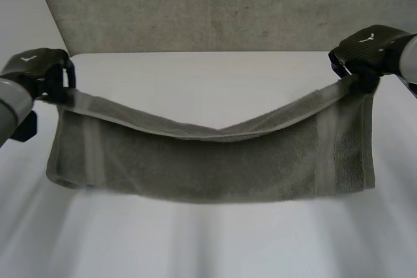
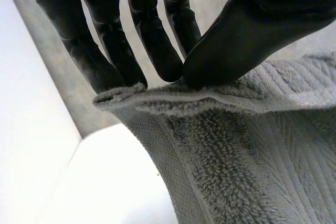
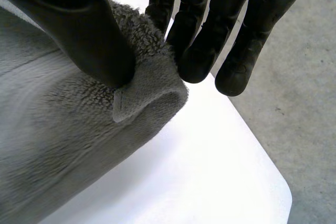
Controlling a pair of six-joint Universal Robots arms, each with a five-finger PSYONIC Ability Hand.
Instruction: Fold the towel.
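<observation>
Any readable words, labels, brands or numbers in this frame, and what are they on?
No readable text.
Back of the left hand: a small white mark, too small to read.
Back of the right hand: a similar white mark, too small to read.
On the towel: no tag or print shows.

towel (image 1: pixel 208 161): hung over the table (image 1: pixel 208 76)
left hand (image 1: pixel 42 73): on its upper left corner
right hand (image 1: pixel 365 50): on its upper right corner
</observation>
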